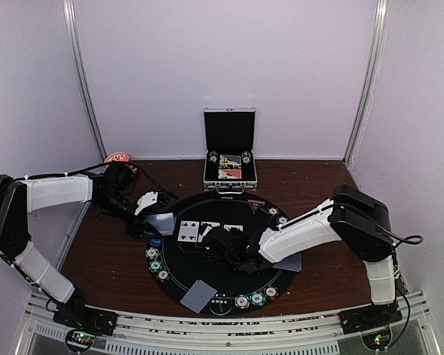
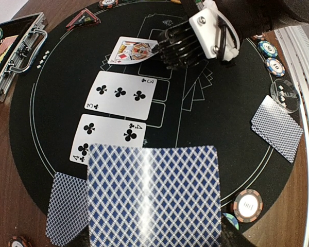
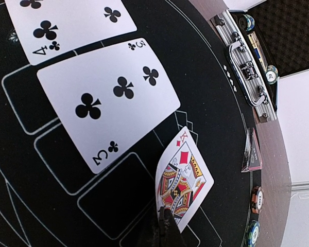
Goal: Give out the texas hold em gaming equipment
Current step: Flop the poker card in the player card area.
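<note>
Three face-up cards point(image 2: 121, 95) looked slick and bendy; edges suited gripping. Your shut right gripper point(image 3: 164, 227) held the king of diamonds point(image 3: 184, 177); your part-open left gripper point(image 1: 149, 209) held a blue-backed card point(image 2: 152, 198).

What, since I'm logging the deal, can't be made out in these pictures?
Held card: face turned away in the left wrist view; only its patterned back shows in the left hand.
King: bottom corner covered by the right hand, right wrist view.
Four of clubs: cut off by the top edge, right wrist view.
Case: contents too small in the top view.
</note>
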`<state>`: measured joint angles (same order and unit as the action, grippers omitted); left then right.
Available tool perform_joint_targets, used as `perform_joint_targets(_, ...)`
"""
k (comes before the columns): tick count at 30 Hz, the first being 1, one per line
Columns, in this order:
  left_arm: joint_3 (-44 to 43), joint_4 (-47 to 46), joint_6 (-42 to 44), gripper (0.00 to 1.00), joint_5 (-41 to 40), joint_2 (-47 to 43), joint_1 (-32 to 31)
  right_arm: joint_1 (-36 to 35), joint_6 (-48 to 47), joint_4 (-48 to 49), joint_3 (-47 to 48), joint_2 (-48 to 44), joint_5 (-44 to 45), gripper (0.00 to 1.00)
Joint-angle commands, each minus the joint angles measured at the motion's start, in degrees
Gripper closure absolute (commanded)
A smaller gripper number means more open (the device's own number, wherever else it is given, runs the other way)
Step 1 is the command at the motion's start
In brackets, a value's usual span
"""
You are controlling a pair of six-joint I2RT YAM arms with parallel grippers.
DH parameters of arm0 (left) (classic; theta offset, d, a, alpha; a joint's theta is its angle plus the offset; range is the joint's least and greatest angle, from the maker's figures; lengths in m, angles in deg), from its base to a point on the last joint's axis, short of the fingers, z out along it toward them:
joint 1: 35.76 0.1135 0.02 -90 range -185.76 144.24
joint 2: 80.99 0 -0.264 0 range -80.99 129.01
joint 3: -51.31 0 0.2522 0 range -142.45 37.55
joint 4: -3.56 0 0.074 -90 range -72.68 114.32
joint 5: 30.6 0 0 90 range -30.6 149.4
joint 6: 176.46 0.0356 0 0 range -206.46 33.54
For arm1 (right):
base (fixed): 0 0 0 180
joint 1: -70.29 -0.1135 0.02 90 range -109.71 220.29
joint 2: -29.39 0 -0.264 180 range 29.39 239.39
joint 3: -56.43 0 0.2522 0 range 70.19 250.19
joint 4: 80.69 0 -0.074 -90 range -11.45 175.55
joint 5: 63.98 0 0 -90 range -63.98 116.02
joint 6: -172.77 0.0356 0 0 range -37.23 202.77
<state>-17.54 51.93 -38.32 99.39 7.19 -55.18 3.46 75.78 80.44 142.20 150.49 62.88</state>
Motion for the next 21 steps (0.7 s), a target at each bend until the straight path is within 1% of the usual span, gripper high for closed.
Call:
perform_joint_targets(1,-0.81,-0.68,0.50,0.40,1.50,-0.29,0.45,-0.37,-1.70,2.34,-0.88,-1.09,0.40,1.00)
perform_joint_targets(21,-0.82,-0.71,0.61,0.40,1.57,-0.14,0.44,-0.53,-3.04,2.82,0.88,1.30,0.41,1.00)
